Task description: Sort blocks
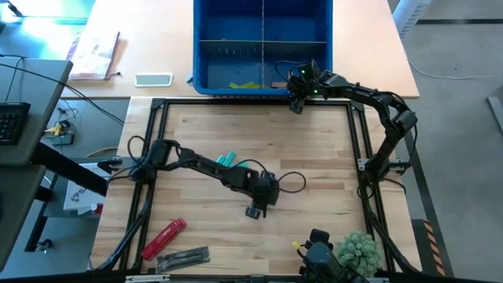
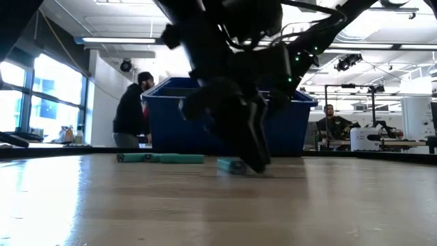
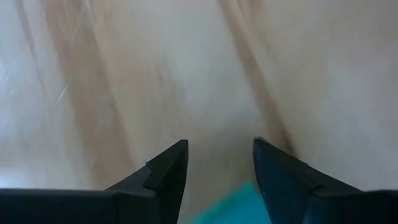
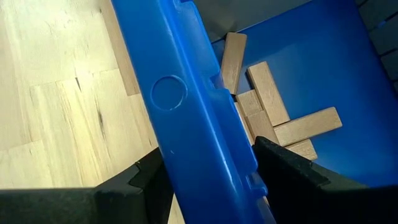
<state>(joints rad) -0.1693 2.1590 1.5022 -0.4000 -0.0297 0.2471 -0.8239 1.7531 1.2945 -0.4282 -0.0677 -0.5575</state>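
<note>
Near the middle of the worktop (image 1: 204,228), well short of the blue bin (image 1: 206,63), the left gripper (image 3: 219,163) points down with its jaws parted over one teal block (image 3: 239,204), which lies between them, not yet clamped. Three more teal blocks (image 1: 227,159) lie closer to the bin. The right gripper (image 4: 208,165) hangs spread and empty astride the bin's near wall; at least five tan blocks (image 4: 268,93) lie inside. Bare wood surrounds the left gripper.
</note>
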